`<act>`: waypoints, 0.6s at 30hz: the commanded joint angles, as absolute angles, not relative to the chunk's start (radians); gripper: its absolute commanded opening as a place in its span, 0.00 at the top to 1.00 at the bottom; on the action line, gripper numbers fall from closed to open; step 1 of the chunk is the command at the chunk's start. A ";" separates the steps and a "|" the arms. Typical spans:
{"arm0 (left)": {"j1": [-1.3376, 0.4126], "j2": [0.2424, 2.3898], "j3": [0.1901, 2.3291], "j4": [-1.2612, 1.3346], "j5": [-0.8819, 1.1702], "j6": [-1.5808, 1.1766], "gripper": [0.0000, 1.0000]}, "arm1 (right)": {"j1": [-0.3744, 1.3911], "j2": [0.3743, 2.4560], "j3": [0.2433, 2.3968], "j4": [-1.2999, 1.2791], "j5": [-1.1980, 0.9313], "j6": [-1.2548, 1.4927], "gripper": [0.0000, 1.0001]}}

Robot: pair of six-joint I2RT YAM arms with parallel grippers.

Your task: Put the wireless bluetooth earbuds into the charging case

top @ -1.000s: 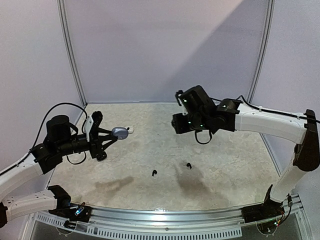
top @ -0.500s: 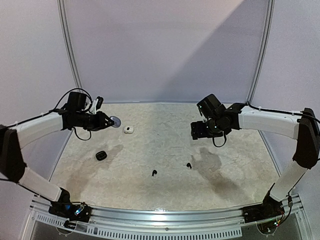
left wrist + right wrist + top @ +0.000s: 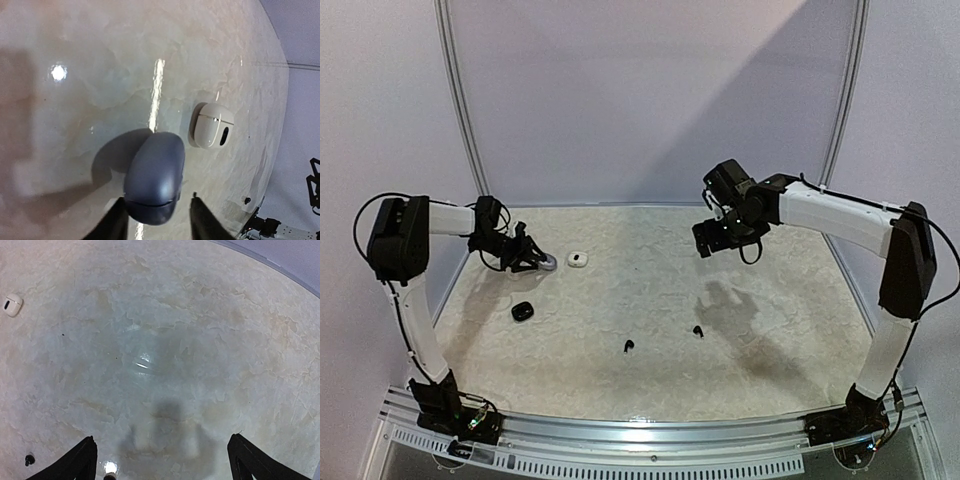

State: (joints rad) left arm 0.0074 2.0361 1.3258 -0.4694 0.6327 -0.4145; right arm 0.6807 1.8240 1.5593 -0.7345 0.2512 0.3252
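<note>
- The left hand (image 3: 156,214) is opening to let go of the near end of a grey-blue, pebble-shaped charging case (image 3: 154,175). The case's lid seam is closed. It hangs low over the pale marbled bench (image 3: 75,75) at the far left, and its shadow falls offset, so I judge it is not set down.
- The right hand (image 3: 162,442) hovers over the far right of the bench, its fingers wide apart with nothing between them.
- One tiny black earbud (image 3: 628,346) and a second black earbud (image 3: 698,330) lie loose near the front middle, well apart from every case. No white or grey buds show.
- Risks:
  - The grip is on a smooth, rounded end, so the shell could pivot or slip out on contact with the bench.
  - The buds are so small that the fingers may flick them rather than pinch them.
  - The black buds probably belong to the small black oval case (image 3: 523,311), so putting them in the grey-blue one would be a mismatch.
  - Every lid looks shut.
- View differences:
  - Only the left wrist view shows the seam; it and the top view both show the glossy white case (image 3: 212,125) lying near the held case but apart from it.
  - Only the top view shows the black case and both buds together.
  - The right wrist view catches both buds, at its lower left and bottom edge.
</note>
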 commanded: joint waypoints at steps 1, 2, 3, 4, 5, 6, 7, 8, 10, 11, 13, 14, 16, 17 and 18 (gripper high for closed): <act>0.030 2.094 1.336 -0.431 0.686 -0.464 0.13 | 0.671 1.886 1.681 -0.849 0.267 0.234 0.08; 0.032 2.083 1.345 -0.454 0.669 -0.447 0.03 | 0.671 1.890 1.720 -0.860 0.269 0.224 0.08; 0.032 2.067 1.359 -0.494 0.638 -0.414 0.01 | 0.670 1.896 1.747 -0.862 0.270 0.211 0.08; 0.033 2.046 1.370 -0.526 0.610 -0.377 0.01 | 0.671 1.898 1.771 -0.859 0.267 0.190 0.08; 0.033 2.023 1.377 -0.557 0.576 -0.345 0.01 | 0.671 1.899 1.794 -0.856 0.263 0.177 0.08; 0.034 1.993 1.379 -0.581 0.560 -0.304 0.01 | 0.671 1.897 1.810 -0.850 0.259 0.159 0.08; 0.036 1.967 1.381 -0.602 0.553 -0.268 0.01 | 0.670 1.895 1.823 -0.842 0.256 0.148 0.08; 0.034 1.940 1.384 -0.632 0.546 -0.229 0.01 | 0.670 1.890 1.825 -0.830 0.252 0.134 0.08; 0.024 1.888 1.387 -0.710 0.542 -0.102 0.01 | 0.671 1.868 1.802 -0.798 0.244 0.125 0.08; 0.013 1.860 1.383 -0.762 0.544 -0.012 0.01 | 0.671 1.852 1.776 -0.777 0.234 0.125 0.07; -0.029 1.810 1.368 -0.885 0.504 0.231 0.01 | 0.670 1.811 1.706 -0.731 0.209 0.134 0.02; -0.064 1.781 1.346 -0.939 0.450 0.387 0.01 | 0.671 1.793 1.669 -0.700 0.197 0.142 0.01; -0.168 1.723 1.263 -1.005 0.295 0.666 0.01 | 0.672 1.739 1.595 -0.663 0.175 0.170 0.01; -0.205 1.700 1.213 -1.010 0.226 0.765 0.01 | 0.674 1.722 1.564 -0.647 0.163 0.179 0.01; -0.236 1.678 1.168 -1.011 0.184 0.832 0.01 | 0.676 1.699 1.534 -0.631 0.155 0.191 0.01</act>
